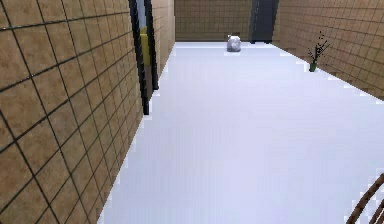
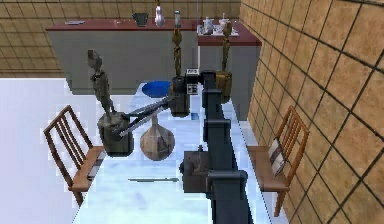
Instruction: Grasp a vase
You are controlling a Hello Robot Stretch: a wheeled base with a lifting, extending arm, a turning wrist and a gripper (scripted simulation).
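On the pale counter (image 2: 140,200), nearest lie one thin grey utensil (image 2: 152,180) and one dark box (image 2: 195,165). One brown round vase (image 2: 155,142) stands just on the near side of the tool (image 2: 135,124). I cannot tell if its fingers are apart or together, nor if it holds anything. At the fingertips stands one dark statue (image 2: 102,90), and beyond the tool one blue plate (image 2: 152,88). Two wooden chairs (image 2: 75,150) flank the counter.

We see a round brown vase (image 2: 157,142) with a thin neck. It stands up straight on the pale table (image 2: 140,205), near the arm side view's middle.
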